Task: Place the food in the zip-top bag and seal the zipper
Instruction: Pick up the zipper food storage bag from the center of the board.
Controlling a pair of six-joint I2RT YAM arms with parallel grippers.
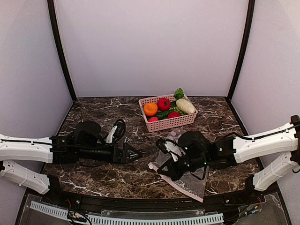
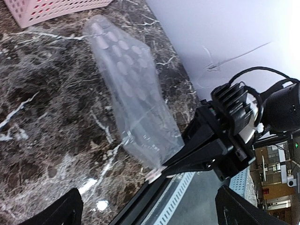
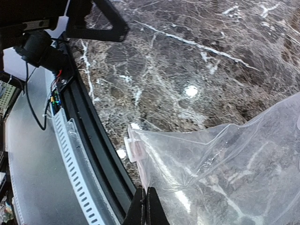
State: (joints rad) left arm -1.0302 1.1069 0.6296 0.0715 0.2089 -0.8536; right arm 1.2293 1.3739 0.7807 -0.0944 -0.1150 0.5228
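The clear zip-top bag (image 1: pixel 190 182) with white dots lies at the table's near edge, partly lifted. My right gripper (image 1: pixel 165 173) is shut on the bag's mouth edge by the pinkish zipper (image 1: pixel 185 190). In the right wrist view the closed fingertips (image 3: pixel 146 204) pinch the bag (image 3: pixel 225 173) just beside the white slider (image 3: pixel 133 149). My left gripper (image 1: pixel 135 153) is open and empty, a little left of the bag. In the left wrist view (image 2: pixel 150 208) it faces the bag (image 2: pixel 131 93). The food lies in the pink basket: orange fruit (image 1: pixel 150 108), tomato (image 1: pixel 163 103), cream-white vegetable (image 1: pixel 185 106), green leaves (image 1: pixel 179 93).
The pink slotted basket (image 1: pixel 176 123) stands at the back centre of the dark marble table (image 1: pixel 103 112). The table's black front edge and a white slotted rail (image 1: pixel 140 219) run just below the bag. Pale walls close in three sides.
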